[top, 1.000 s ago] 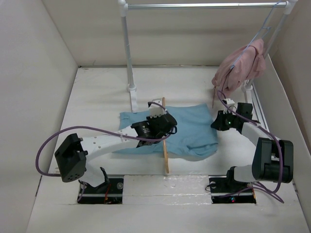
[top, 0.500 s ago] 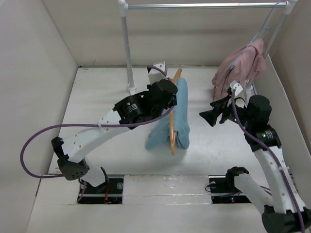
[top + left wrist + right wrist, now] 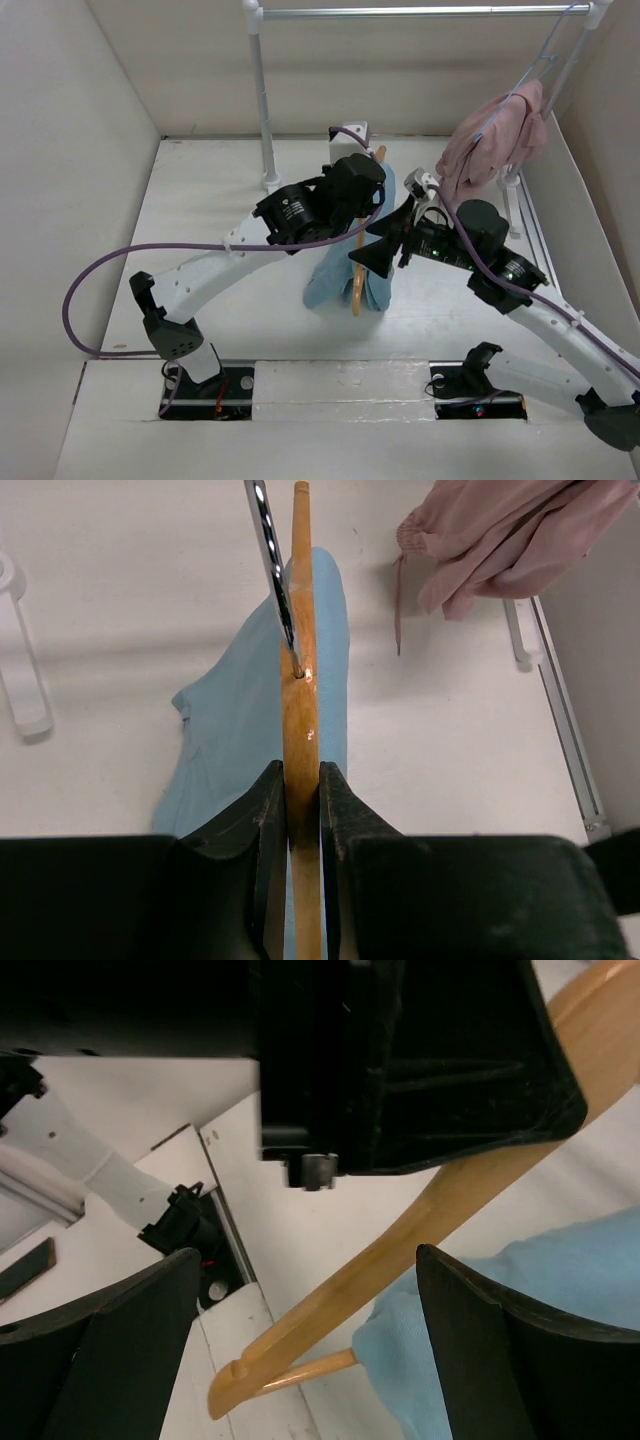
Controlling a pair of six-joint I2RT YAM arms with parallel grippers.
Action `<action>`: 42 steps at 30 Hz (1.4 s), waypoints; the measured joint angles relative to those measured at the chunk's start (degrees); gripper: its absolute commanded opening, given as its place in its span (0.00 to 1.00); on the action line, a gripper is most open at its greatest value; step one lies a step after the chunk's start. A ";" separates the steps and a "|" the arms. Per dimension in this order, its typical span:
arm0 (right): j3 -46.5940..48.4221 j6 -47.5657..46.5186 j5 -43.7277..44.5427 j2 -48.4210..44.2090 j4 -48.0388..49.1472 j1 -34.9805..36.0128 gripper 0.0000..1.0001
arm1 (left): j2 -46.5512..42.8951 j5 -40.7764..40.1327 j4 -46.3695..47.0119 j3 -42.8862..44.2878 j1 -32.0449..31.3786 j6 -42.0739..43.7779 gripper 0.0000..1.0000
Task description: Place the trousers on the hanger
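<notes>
Hanger (image 3: 300,705) pinched in left pincer (image 3: 300,785); right pincer (image 3: 305,1295) spread near trousers (image 3: 225,730); pink garment (image 3: 500,535) behind.

- This is a robot test lab, not a home: a boxed-in white table (image 3: 200,190) has bare pale walls (image 3: 70,150) on the left, right and far sides.
- Two robot arms, the left arm (image 3: 210,270) and the right arm (image 3: 545,312), are bolted at the near edge, trailing a loose purple cable (image 3: 160,247).
- A makeshift pipe clothes rail (image 3: 420,12) stands at the far side, with a pink garment (image 3: 495,135) hanging at its right end.
</notes>
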 measured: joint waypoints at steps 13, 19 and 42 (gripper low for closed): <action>-5.79 9.64 11.72 4.55 4.52 6.88 0.25 | 0.09 0.22 -0.24 1.77 0.02 1.55 0.00; -7.78 13.16 17.77 4.04 6.43 6.78 0.00 | -1.53 -0.22 0.98 1.77 -0.07 2.08 0.08; 13.40 20.13 10.38 22.82 9.64 -8.33 0.00 | -27.43 3.96 12.85 1.18 2.25 4.15 0.99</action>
